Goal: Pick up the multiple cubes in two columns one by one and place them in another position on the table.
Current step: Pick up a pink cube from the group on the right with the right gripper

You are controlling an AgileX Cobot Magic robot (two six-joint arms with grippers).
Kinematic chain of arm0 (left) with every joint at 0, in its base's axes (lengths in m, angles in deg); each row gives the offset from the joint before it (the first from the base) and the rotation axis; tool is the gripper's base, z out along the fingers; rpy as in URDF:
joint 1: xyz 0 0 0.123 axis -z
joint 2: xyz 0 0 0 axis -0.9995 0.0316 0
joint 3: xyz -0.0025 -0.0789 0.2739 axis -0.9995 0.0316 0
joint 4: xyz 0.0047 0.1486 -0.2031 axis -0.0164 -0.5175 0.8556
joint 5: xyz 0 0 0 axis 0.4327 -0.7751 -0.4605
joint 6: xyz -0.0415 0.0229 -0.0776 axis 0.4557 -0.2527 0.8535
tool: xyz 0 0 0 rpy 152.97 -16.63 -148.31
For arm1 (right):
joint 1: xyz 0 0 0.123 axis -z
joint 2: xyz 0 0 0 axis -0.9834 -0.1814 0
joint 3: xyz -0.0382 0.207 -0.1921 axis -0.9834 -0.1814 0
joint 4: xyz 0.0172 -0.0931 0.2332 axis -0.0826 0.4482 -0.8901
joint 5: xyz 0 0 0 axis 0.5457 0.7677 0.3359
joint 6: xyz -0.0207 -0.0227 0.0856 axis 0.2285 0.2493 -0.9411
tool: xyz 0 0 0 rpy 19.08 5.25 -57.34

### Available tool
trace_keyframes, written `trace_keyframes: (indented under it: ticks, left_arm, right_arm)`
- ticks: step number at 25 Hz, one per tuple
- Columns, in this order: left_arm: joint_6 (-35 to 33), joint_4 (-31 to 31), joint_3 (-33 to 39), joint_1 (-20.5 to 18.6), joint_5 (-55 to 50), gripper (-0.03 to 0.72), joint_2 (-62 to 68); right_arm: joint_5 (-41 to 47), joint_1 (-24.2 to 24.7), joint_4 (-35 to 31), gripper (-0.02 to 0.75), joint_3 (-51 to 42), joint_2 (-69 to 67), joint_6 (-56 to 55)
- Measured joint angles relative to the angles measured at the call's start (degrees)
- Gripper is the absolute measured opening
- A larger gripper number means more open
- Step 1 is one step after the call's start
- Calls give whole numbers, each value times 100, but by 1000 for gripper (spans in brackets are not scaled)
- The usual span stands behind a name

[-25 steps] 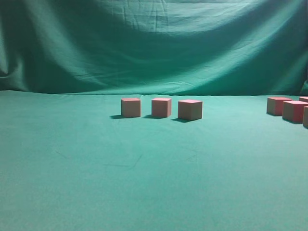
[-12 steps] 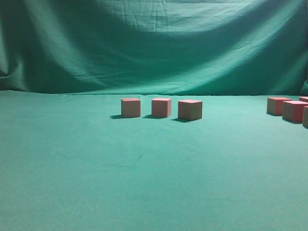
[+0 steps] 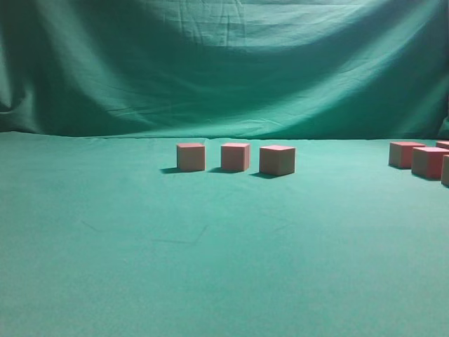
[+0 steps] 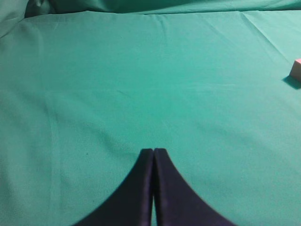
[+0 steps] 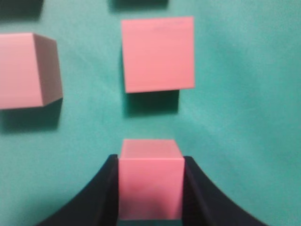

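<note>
Three pink-topped cubes stand in a row mid-table in the exterior view: left [image 3: 191,156], middle [image 3: 235,156], right [image 3: 277,160]. More cubes [image 3: 407,154] sit at the right edge. My right gripper [image 5: 150,162] is shut on a pink cube [image 5: 150,181]; beyond it lie another pink cube [image 5: 158,53] and one to the left [image 5: 28,69]. My left gripper [image 4: 153,151] is shut and empty over bare green cloth; a cube's edge [image 4: 296,70] shows at the far right of the left wrist view. Neither gripper shows in the exterior view.
Green cloth [image 3: 210,267] covers the table and hangs as a backdrop [image 3: 224,63]. A dark shadow edge of a further cube [image 5: 138,4] shows at the top of the right wrist view.
</note>
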Motion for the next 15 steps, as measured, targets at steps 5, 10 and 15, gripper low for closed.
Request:
trace_keyframes:
  ticks: [5, 10, 15]
  left_arm:
    - [0, 0, 0, 0, 0, 0, 0]
    - [0, 0, 0, 0, 0, 0, 0]
    - [0, 0, 0, 0, 0, 0, 0]
  right_arm:
    - [52, 0, 101, 265, 0, 0, -138]
    - [278, 0, 125, 265, 0, 99, -205]
    - [818, 0, 62, 265, 189, 646, -205]
